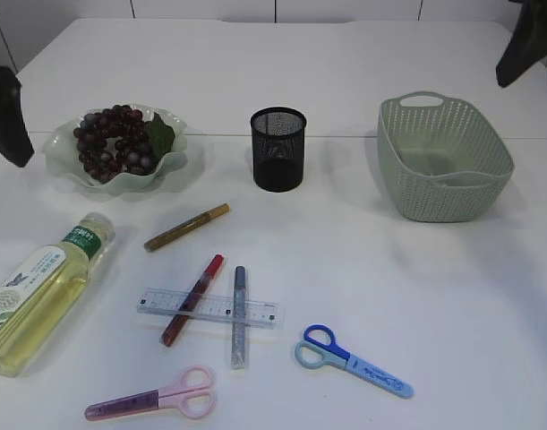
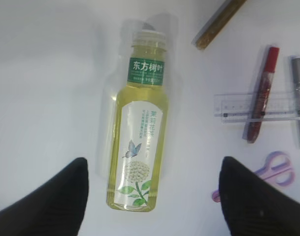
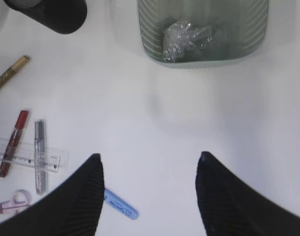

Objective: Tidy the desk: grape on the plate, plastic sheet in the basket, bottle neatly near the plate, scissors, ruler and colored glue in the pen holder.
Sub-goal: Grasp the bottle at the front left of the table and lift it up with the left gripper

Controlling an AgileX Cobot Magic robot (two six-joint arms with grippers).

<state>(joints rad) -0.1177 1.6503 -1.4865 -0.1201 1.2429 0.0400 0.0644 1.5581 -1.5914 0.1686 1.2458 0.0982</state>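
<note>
The basket (image 1: 445,159) is seen at the right of the table with the crumpled plastic sheet (image 3: 186,39) inside it, the bottle (image 1: 42,294) is laid flat at the left below the plate (image 1: 63,152) on which the grapes (image 1: 116,141) are heaped, and the pen holder (image 1: 278,149) is stood between plate and basket. The ruler (image 1: 208,307) is crossed by a red glue pen (image 1: 193,299) and a silver glue pen (image 1: 239,315), a gold glue pen (image 1: 186,227) is placed above them, and pink scissors (image 1: 154,398) and blue scissors (image 1: 352,360) are left nearest the front edge. The left gripper (image 2: 154,196) is held wide apart above the bottle's base and the right gripper (image 3: 150,196) is spread over bare table, nothing being gripped by either
</note>
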